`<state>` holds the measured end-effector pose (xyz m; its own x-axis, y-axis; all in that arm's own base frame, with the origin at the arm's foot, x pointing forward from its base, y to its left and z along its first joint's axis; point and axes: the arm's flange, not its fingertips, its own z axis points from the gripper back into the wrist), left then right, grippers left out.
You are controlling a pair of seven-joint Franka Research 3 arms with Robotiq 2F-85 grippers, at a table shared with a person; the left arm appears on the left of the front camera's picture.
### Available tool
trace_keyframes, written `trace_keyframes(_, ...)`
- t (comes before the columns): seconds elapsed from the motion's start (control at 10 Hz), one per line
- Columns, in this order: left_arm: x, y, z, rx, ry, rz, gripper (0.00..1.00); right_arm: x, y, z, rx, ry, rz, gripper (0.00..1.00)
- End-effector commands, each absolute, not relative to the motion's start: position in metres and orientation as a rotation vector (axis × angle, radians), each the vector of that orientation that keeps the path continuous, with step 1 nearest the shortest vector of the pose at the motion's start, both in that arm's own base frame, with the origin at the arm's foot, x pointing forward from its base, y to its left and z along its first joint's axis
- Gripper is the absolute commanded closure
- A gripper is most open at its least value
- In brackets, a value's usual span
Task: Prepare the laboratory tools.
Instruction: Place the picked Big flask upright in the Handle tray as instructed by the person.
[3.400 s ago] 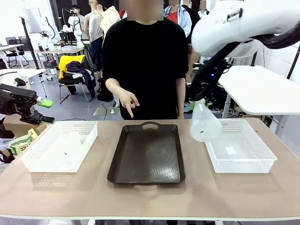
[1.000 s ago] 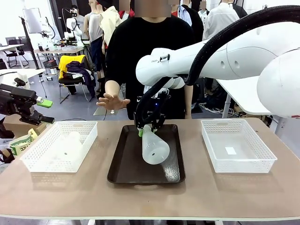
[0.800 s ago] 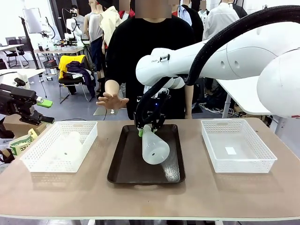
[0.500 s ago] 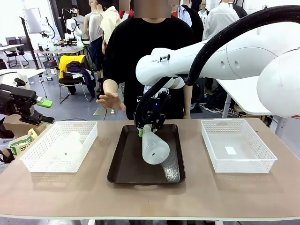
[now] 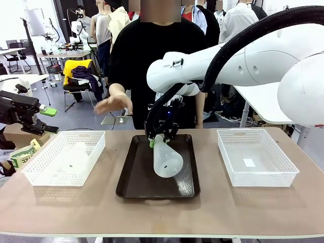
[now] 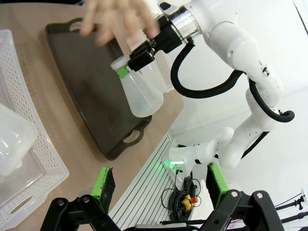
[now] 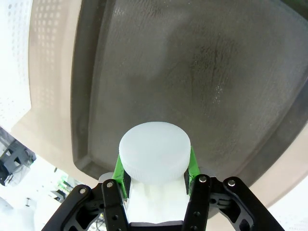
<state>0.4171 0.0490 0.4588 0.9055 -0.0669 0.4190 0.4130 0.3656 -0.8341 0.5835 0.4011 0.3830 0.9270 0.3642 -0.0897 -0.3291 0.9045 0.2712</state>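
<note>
My right gripper (image 5: 161,133) is shut on the neck of a frosted-white conical flask (image 5: 167,160). The flask hangs tilted over the middle of the dark brown tray (image 5: 136,177), base toward me. In the right wrist view the flask's round white cap (image 7: 154,153) sits between the green pads (image 7: 192,166), with the tray (image 7: 159,72) below. A second flask (image 5: 76,154) lies on its side in the left white basket (image 5: 38,174). My left gripper (image 5: 46,120) hovers open past the table's left edge; in its own view its gripper (image 6: 161,186) is open and empty, facing the held flask (image 6: 140,94).
An empty white mesh basket (image 5: 283,178) stands on the right of the table. A person in black stands at the far side, with one hand (image 5: 111,104) raised above the table's far edge, left of the tray. Bare tabletop (image 5: 162,217) runs along the near edge.
The person's raised hand has drifted to the left and slightly up. Both arms and the held flask have stayed where they were.
</note>
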Motion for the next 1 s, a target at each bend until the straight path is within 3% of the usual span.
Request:
trace_keyframes(0.0, 0.4168, 0.0497, 0.4614, -1.176, -0.338, -0.312, 0.0, 0.5828, 0.3997, 0.3825, 0.259, 0.141, 0.359, 1.0)
trace_keyframes(0.9, 0.4168, 0.0497, 0.4614, -1.176, -0.338, -0.312, 0.0, 0.5828, 0.3997, 0.3825, 0.259, 0.141, 0.359, 1.0)
